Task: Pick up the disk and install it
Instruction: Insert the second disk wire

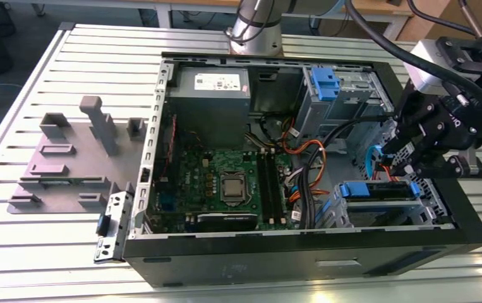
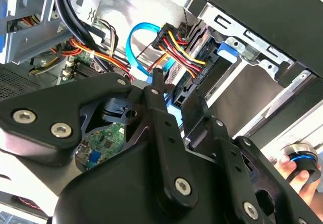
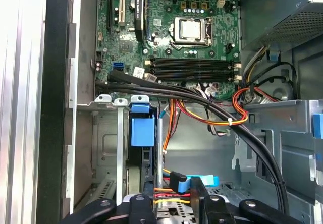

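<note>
The disk [image 1: 386,191], blue-bracketed, sits in the drive bay at the front corner of the open computer case [image 1: 308,252], directly under the gripper [image 1: 405,165] in the exterior view; the case lies on a slatted metal table [image 1: 47,252], beside a grey fixture plate [image 1: 64,170]. In the second wrist view, the gripper's fingers [image 2: 160,95] are pinching the disk's [image 2: 176,100] cabled end. In the first wrist view, the motherboard [image 3: 186,37] lies beyond the bay.

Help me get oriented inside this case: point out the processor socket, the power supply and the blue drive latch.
processor socket [image 3: 191,30], first wrist view, metal lid.
power supply [image 1: 210,86], exterior view, top face.
blue drive latch [image 3: 142,131], first wrist view, flat front.
</note>
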`<state>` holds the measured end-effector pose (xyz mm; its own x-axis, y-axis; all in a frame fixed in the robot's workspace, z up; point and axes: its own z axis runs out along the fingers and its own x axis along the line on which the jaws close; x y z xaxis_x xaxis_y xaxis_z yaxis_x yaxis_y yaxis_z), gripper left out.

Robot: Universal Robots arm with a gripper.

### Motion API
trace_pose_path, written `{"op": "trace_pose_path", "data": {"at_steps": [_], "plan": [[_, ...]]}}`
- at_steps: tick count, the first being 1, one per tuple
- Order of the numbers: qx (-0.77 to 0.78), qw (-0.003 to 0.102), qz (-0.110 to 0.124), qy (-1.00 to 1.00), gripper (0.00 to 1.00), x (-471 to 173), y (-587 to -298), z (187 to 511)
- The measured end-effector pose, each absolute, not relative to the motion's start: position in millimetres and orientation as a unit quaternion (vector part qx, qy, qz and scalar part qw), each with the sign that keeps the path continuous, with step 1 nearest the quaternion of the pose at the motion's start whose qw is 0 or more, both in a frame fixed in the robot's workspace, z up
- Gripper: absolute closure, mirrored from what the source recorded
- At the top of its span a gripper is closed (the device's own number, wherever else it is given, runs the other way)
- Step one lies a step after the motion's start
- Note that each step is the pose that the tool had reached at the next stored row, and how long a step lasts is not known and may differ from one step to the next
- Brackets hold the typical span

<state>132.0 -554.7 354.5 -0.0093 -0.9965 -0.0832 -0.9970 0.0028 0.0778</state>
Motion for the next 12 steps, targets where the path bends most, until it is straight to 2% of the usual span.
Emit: {"op": "trace_pose_path", "data": {"at_steps": [2, 3, 4, 5, 6, 8, 12], "plan": [[-0.704, 0.002, 0.057, 0.708, 0.60, 132.0, -554.8, 354.5], [-0.704, 0.002, 0.057, 0.708, 0.66, 132.0, -554.8, 354.5], [-0.704, 0.002, 0.057, 0.708, 0.66, 132.0, -554.8, 354.5], [-0.704, 0.002, 0.057, 0.708, 0.73, 132.0, -554.8, 354.5], [-0.704, 0.002, 0.057, 0.708, 0.73, 132.0, -554.8, 354.5], [-0.704, 0.002, 0.057, 0.708, 0.84, 132.0, -554.8, 354.5], [-0.704, 0.002, 0.057, 0.708, 0.84, 132.0, -554.9, 354.5]]}}
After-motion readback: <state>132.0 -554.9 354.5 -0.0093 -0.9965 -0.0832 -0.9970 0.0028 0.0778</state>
